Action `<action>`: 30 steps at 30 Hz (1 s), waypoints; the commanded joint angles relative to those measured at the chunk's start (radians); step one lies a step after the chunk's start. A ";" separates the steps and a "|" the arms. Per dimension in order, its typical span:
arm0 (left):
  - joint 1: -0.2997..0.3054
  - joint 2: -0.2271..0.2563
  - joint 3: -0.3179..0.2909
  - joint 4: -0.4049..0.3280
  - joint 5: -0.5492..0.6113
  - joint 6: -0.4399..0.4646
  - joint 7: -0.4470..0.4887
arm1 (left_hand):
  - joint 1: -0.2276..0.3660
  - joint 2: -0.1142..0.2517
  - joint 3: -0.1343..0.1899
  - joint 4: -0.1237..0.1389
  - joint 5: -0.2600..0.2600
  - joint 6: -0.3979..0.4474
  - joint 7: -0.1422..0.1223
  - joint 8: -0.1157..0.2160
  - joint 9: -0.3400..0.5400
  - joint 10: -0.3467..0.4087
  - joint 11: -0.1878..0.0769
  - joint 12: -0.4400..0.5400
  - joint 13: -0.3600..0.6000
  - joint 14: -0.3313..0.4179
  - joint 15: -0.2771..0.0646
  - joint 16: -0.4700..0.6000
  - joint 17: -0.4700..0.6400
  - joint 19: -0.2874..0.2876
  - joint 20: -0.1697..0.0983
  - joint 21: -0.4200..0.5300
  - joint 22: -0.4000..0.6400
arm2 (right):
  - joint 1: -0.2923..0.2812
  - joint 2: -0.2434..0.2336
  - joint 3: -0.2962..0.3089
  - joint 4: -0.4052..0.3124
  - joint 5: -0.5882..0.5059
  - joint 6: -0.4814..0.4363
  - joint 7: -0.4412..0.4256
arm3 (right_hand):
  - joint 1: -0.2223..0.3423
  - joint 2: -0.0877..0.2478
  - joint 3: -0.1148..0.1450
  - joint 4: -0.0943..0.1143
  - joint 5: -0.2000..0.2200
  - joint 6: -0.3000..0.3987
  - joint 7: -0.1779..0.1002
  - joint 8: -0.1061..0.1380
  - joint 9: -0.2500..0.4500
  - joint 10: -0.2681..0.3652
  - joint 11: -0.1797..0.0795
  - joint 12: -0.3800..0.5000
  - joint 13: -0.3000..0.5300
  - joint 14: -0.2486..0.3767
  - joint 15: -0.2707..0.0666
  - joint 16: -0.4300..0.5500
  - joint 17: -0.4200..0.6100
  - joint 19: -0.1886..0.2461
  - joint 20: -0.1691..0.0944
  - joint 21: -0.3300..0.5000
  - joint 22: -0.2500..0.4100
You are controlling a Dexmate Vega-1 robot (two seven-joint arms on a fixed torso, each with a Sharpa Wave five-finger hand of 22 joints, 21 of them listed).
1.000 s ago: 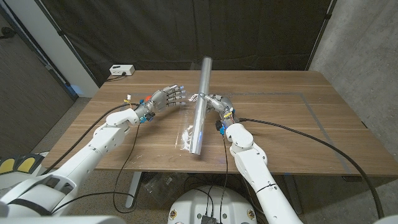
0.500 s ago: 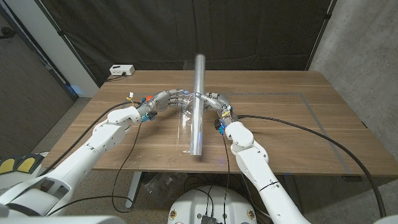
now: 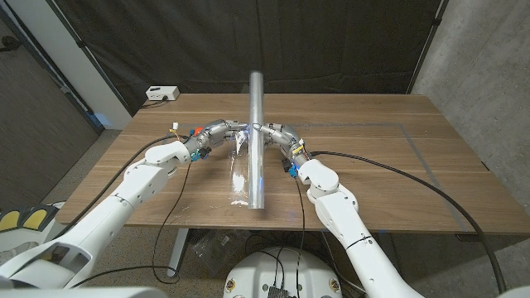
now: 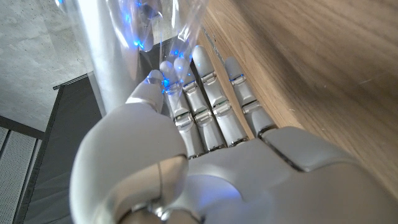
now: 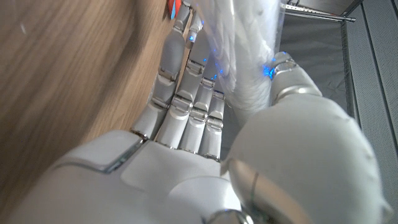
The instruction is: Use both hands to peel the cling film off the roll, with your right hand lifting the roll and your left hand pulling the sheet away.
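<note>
We see the cling film roll point(image 3: 257, 141) raised off the wooden table point(image 3: 389, 165), over its middle, one end toward us at 6 o'clock and the other toward the dark curtain point(image 3: 331, 41) at 12 o'clock; the head view shows it as a long silvery tube running almost straight up the frame. A loose sheet of film point(image 3: 239, 170) hangs off the roll's 9 o'clock side, clear and crinkled, its lower edge near the table top.

The right hand point(image 3: 277, 135) grips the roll from 3 o'clock, about midway along it. In the right wrist view we note that hand point(image 5: 205, 143) with its fingers point(image 5: 193, 93) laid along the wrapped roll point(image 5: 252, 43) and the thumb closed against the other side.

The left hand point(image 3: 222, 132) sits at 9 o'clock of the roll, just beside it, at the upper edge of the sheet. In the left wrist view its fingers point(image 4: 205, 81) lie together, tips at the film point(image 4: 168, 25), thumb drawn in toward them; we cannot tell whether film is actually pinched between them.

Farther out: a small white box point(image 3: 162, 93) at the table's far edge, about 10 o'clock
</note>
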 commanded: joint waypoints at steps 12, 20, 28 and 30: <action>0.004 -0.003 -0.012 -0.010 0.054 -0.010 0.020 | 0.034 0.006 -0.006 0.005 0.000 0.033 0.026 -0.014 0.007 -0.016 0.004 0.023 0.040 -0.024 -0.063 0.007 0.031 -0.032 -0.004 0.019 0.015 | 0.111 0.041 0.073 0.185 0.114 -0.085 0.311 | -0.294 0.130 0.099 0.193 -0.018 -0.204 0.039 -0.101 -0.041 -0.197 0.068 -0.141 -0.080 -0.164 -0.028 -0.141 -0.033 -0.004 -0.071 -0.202 -0.109; 0.004 -0.003 -0.020 0.001 0.059 -0.022 0.017 | 0.040 0.005 -0.009 0.008 0.000 0.037 0.027 -0.018 0.012 -0.026 0.003 0.031 0.056 -0.029 -0.065 0.005 0.038 -0.042 -0.007 0.027 0.019 | 0.226 0.077 0.096 0.423 0.181 -0.059 0.521 | -0.498 0.114 0.008 0.235 -0.125 -0.426 0.060 -0.119 -0.070 -0.430 0.155 -0.252 -0.148 -0.424 0.134 -0.234 -0.028 -0.185 0.137 -0.433 -0.100; 0.020 0.005 -0.031 -0.021 0.064 -0.021 0.027 | 0.047 0.006 -0.011 0.009 0.002 0.040 0.028 -0.022 0.017 -0.036 0.004 0.039 0.070 -0.037 -0.064 0.005 0.045 -0.051 -0.006 0.035 0.023 | 0.295 0.111 0.119 0.558 0.182 -0.048 0.636 | -0.612 0.115 -0.055 0.248 -0.162 -0.564 0.066 -0.124 -0.081 -0.573 0.227 -0.271 -0.161 -0.585 0.216 -0.252 -0.031 -0.307 0.261 -0.554 -0.096; 0.025 0.007 -0.034 -0.031 0.066 -0.018 0.031 | 0.048 0.006 -0.012 0.010 0.002 0.041 0.028 -0.022 0.019 -0.036 0.005 0.041 0.074 -0.037 -0.065 0.005 0.047 -0.053 -0.006 0.038 0.024 | 0.291 0.122 0.133 0.566 0.190 -0.037 0.651 | -0.623 0.111 -0.061 0.249 -0.164 -0.585 0.069 -0.126 -0.082 -0.589 0.231 -0.273 -0.162 -0.588 0.216 -0.250 -0.032 -0.291 0.263 -0.554 -0.096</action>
